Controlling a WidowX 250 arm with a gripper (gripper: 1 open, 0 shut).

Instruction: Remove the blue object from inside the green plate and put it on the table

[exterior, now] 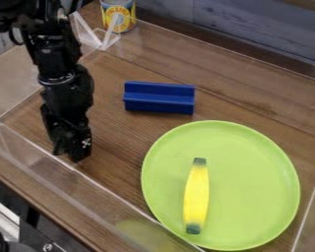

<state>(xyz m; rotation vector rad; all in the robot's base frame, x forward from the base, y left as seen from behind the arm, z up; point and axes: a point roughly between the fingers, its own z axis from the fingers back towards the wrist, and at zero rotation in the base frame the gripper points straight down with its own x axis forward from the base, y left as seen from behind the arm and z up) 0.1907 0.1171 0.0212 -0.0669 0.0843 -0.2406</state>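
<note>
From here I'm seeing the grooved blue block (159,97) lying on the wood-grain table (239,96), just beyond the lime-green plate (246,212), so the removal is looking finished, with nothing apparently remaining; the black claw (75,155) is hanging well apart from the block, gripping nothing I can make out, though how far it's opening I can't tell

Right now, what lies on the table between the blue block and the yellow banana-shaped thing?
Between the blue block and the yellow banana-shaped piece, the camera view shows bare brown table, then the green plate's upper part.
</note>
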